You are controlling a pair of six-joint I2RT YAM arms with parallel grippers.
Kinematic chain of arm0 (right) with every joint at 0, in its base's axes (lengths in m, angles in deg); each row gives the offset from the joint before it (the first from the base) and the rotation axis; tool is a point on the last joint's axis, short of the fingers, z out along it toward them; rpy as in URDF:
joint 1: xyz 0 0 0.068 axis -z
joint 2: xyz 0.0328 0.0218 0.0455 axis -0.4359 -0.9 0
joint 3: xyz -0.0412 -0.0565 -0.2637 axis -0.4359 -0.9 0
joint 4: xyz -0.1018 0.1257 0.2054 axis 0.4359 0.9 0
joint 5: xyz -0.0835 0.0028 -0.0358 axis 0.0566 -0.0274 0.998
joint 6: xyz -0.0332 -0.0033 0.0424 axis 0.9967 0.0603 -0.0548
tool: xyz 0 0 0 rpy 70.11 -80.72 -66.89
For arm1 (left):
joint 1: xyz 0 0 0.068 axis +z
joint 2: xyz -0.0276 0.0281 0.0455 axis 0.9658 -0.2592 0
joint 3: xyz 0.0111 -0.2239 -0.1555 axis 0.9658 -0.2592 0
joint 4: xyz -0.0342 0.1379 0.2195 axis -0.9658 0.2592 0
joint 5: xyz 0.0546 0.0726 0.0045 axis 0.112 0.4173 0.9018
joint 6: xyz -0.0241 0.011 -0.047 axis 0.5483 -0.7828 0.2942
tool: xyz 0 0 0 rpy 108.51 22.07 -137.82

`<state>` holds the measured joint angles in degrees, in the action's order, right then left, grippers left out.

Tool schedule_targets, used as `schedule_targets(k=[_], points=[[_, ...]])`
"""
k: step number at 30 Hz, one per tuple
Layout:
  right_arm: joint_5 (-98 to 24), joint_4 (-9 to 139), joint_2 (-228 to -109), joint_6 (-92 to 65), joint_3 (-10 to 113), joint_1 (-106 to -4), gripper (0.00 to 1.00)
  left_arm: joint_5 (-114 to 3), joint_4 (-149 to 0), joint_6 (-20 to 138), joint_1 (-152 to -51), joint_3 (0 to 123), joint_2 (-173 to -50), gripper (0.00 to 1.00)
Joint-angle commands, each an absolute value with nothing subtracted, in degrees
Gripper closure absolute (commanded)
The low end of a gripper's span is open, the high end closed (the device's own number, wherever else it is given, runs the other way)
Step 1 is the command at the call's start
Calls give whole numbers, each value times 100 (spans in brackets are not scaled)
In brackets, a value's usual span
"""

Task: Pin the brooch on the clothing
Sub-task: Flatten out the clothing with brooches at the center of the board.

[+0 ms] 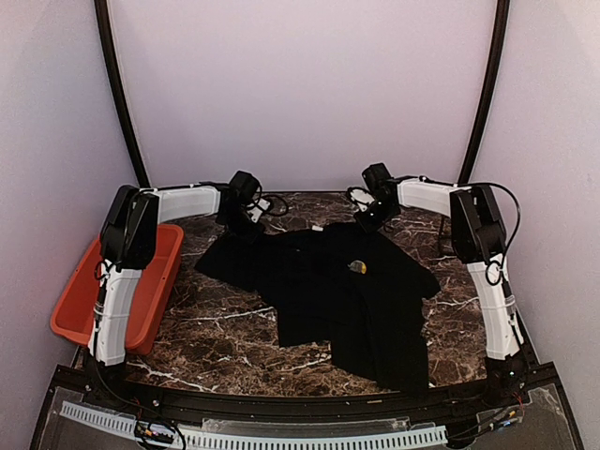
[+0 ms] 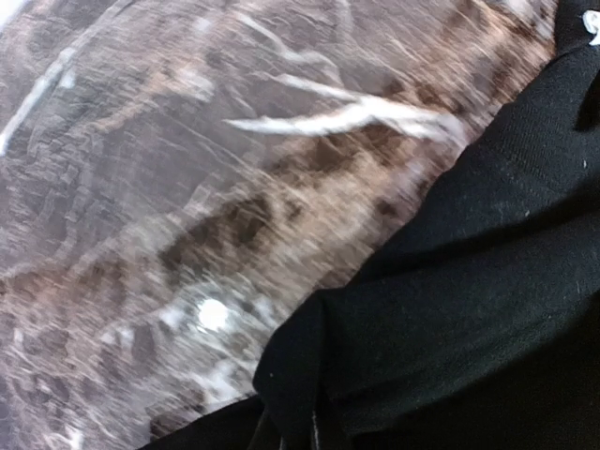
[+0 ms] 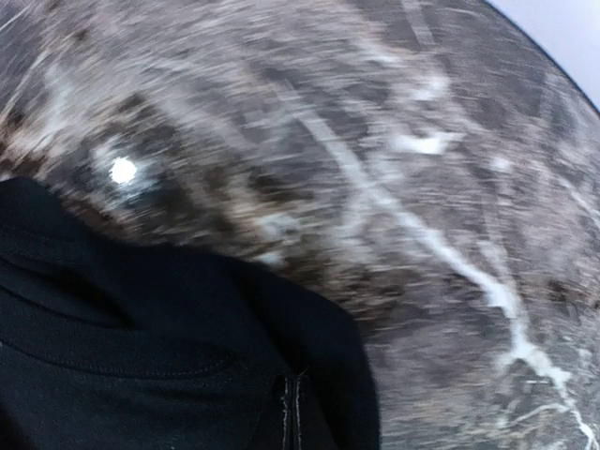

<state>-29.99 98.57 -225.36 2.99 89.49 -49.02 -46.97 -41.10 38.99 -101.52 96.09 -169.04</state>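
Observation:
The black T-shirt (image 1: 337,295) lies spread on the marble table, with a small grey-and-yellow brooch (image 1: 357,266) on its chest. My left gripper (image 1: 240,225) is at the shirt's far left sleeve. In the left wrist view it (image 2: 295,437) is shut on a fold of black cloth (image 2: 450,281). My right gripper (image 1: 373,219) is at the shirt's far right shoulder. In the right wrist view it (image 3: 292,420) is shut on the cloth (image 3: 141,347), the jaws pressed together. Both wrist views are blurred.
A red plastic bin (image 1: 70,305) stands at the table's left edge, beside the left arm. The brown marble tabletop (image 1: 225,328) shows around the shirt. White walls and two black poles close in the back.

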Motion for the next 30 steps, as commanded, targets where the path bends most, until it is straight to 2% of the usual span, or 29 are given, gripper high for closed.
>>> schedule_targets(k=[1, 7, 10, 15, 16, 17, 18, 19, 20, 21, 23, 24, 27, 30], points=[[-2227, 9234, -22477, -115, 8879, -4649, 100, -3798, -4284, 3968, -10117, 10017, -17077, 99], [-1309, 8688, -22572, -210, 9173, -4578, 100, -3030, -4829, 3883, -10117, 10701, -17271, 99], [-1033, 8641, -22795, -221, 9585, -4549, 100, -2728, -5106, 3706, -10117, 10987, -17467, 94], [-583, 8387, -23145, -273, 10186, -4500, 100, -2156, -5453, 3291, -10117, 11795, -18026, 94], [-599, 8373, -23197, -261, 10280, -4493, 100, -2050, -5435, 3269, -10117, 11985, -18194, 88], [-613, 8452, -23239, -269, 10412, -4492, 97, -2000, -5432, 3260, -10117, 12031, -18248, 80], [-637, 8529, -23247, -281, 10476, -4495, 81, -1912, -5405, 3280, -10117, 12055, -18296, 57], [-683, 8588, -23207, -290, 10439, -4496, 61, -1869, -5377, 3339, -10117, 12057, -18299, 35], [-736, 8624, -23098, -325, 10327, -4500, 46, -1769, -5273, 3377, -10117, 12063, -18287, 24], [-785, 8617, -22955, -377, 10111, -4496, 35, -1676, -5210, 3480, -10117, 12061, -18264, 10], [-906, 8536, -22500, -491, 9537, -4500, 23, -1601, -4973, 3665, -10110, 12040, -18073, 2], [-984, 8518, -22257, -543, 9243, -4499, 19, -1582, -4825, 3720, -10109, 12002, -17999, 2], [-1286, 8501, -21380, -692, 8306, -4513, 18, -1541, -4567, 4064, -10108, 11815, -17421, 1], [-1867, 8396, -20224, -884, 7071, -4624, 17, -1940, -4400, 4483, -10119, 11093, -16650, 1]])
